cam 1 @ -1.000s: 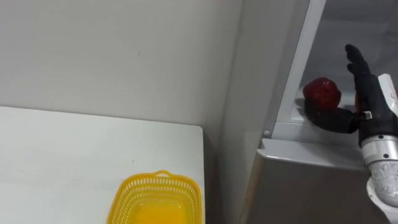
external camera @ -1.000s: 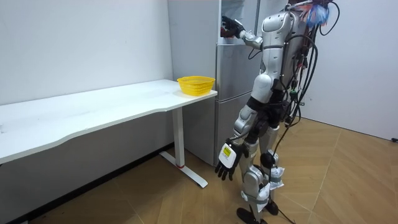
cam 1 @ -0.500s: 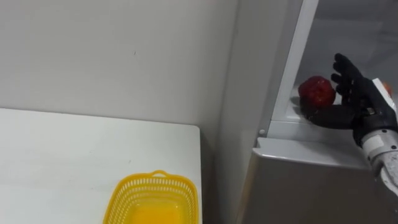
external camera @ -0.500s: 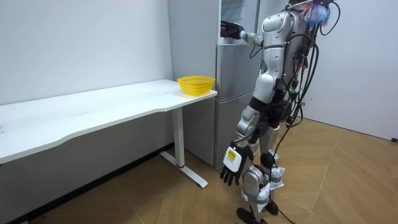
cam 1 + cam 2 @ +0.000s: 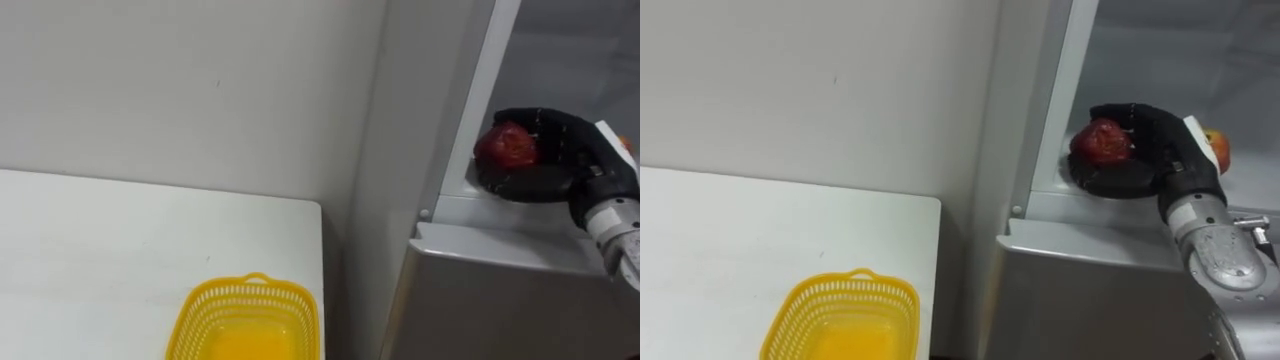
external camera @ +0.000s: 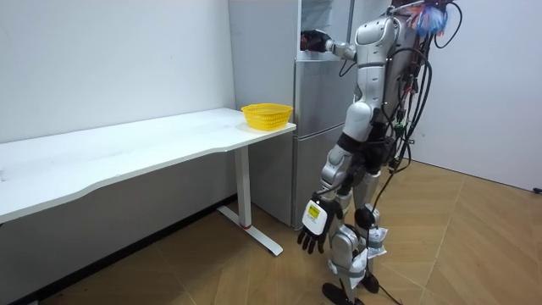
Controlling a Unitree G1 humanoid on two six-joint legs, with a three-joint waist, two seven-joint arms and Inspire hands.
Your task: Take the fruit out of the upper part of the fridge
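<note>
Right robot hand (image 5: 1165,135) reaches into the upper compartment of the fridge (image 5: 1090,300). Its fingers curl over the red fruit (image 5: 1100,140) with the thumb beneath, clasping it at the shelf's near left corner. The fruit lies left of the palm. It is roundish, with no long axis to mind. A 2nd fruit (image 5: 1214,150), yellow-red, sits just right of the wrist. Left robot hand (image 6: 312,222) hangs slack by the leg, well apart. The yellow basket (image 5: 250,320) on the counter (image 5: 100,250) lies lower left of the fruit. Judgement: withdraw nearward, then carry left.
</note>
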